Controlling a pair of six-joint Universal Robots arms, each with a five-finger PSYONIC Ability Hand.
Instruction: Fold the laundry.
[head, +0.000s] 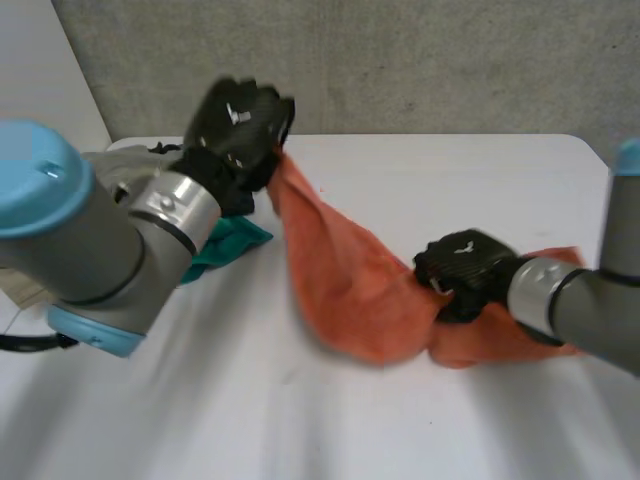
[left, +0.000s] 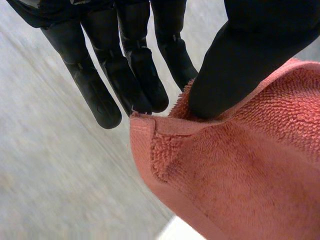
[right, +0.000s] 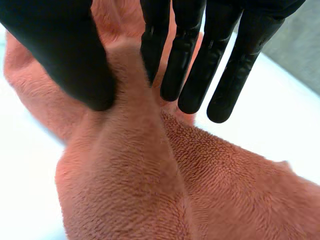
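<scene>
Orange towel (head: 340, 285), looped terry with a flat hem, runs in a long sagging band from far left to near right over the white desk (head: 300, 420). The left hand (head: 238, 125) pinches its raised corner between thumb and fingers. The right hand (head: 462, 265) pinches a ridge of cloth near its right end.

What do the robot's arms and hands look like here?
The left arm and right arm are thick grey tubes with light-blue caps and silvery wrist rings. The left hand and right hand are matte black, with long segmented fingers and a broad thumb.
</scene>
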